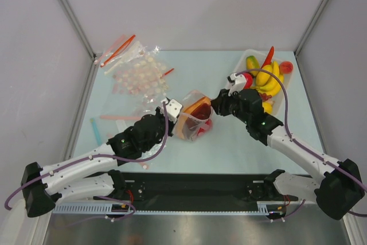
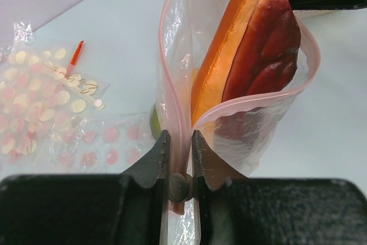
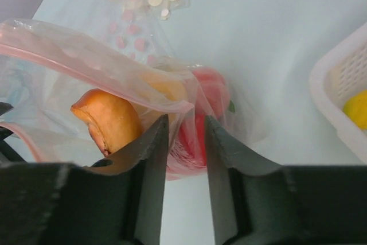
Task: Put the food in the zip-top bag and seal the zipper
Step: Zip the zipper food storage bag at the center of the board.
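- Two tools meet at the clear thin-plastic zip-top bag (image 1: 194,120) in the overhead view, mid-bench (image 1: 229,147). The left tool (image 1: 176,117) is at its 9 o'clock edge and the right tool (image 1: 215,107) at its 3 o'clock edge, likely so the mouth stands wide for loading. A glossy orange-and-red toy bread (image 1: 198,110) shows inside. At 2 o'clock from the bag, the white slotted plastic tray (image 1: 285,87) holds yellow toy bananas (image 1: 266,78) and other food, so I judge filling unfinished. Clear dotted bags (image 1: 137,76) lie at 10 o'clock.
- Left wrist view: the left tool (image 2: 180,156) is pressed together at 6 o'clock, pinching one end of the pale orange-red zipper strip (image 2: 252,100). That anchors the corner while the strip loops open around the toy bread (image 2: 252,44), which passes through the mouth.
- Right wrist view: the right tool (image 3: 184,142) stands partly spread astride the opposite rim. I cannot tell whether its pads bite the film. Within the bag lie the toy bread's orange end (image 3: 109,119) and, at 1 o'clock of the fingertips, a glossy red toy (image 3: 206,96). The zipper is unsealed.
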{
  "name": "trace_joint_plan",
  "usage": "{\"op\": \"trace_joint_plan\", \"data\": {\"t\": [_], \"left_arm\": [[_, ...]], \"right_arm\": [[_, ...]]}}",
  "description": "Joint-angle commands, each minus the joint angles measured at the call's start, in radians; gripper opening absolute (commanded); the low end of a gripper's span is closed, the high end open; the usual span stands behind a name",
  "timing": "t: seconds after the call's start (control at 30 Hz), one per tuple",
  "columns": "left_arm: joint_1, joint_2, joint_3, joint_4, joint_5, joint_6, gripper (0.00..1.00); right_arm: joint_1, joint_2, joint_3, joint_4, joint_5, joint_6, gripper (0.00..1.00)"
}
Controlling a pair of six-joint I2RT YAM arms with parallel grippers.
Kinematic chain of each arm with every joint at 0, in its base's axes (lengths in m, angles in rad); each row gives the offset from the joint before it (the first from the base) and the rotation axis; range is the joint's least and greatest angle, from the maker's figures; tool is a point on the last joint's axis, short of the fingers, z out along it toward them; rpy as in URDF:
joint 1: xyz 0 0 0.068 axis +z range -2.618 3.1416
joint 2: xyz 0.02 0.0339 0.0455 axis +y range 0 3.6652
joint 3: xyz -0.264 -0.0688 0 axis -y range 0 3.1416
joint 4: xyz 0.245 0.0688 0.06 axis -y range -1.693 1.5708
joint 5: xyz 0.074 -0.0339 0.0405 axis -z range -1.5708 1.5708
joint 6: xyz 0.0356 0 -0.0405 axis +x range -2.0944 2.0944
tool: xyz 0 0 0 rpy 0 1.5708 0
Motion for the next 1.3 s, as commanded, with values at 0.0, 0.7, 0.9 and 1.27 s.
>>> {"op": "trace_joint_plan", "data": {"t": [0.0, 0.7, 0.9, 1.27], "left_arm": [[-0.004, -0.024, 0.045, 0.017, -0.009, -0.018, 0.00], [-0.007, -0.116, 0.072, -0.031, 0.134, -0.046, 0.00], [-0.021, -0.166, 0.075, -0.034, 0.169, -0.046, 0.00], [-0.064, -0.214, 0.046, 0.015, 0.189, -0.027, 0.41]], "right_arm": [[-0.002, 0.013, 0.060, 0.013, -0.053, 0.022, 0.33], [0.053, -0.146, 0.338, -0.484, 0.547, -0.006, 0.00], [0.073, -0.208, 0.338, -0.483, 0.623, -0.029, 0.00], [0.019, -0.214, 0.272, -0.420, 0.569, 0.017, 0.00]]}}
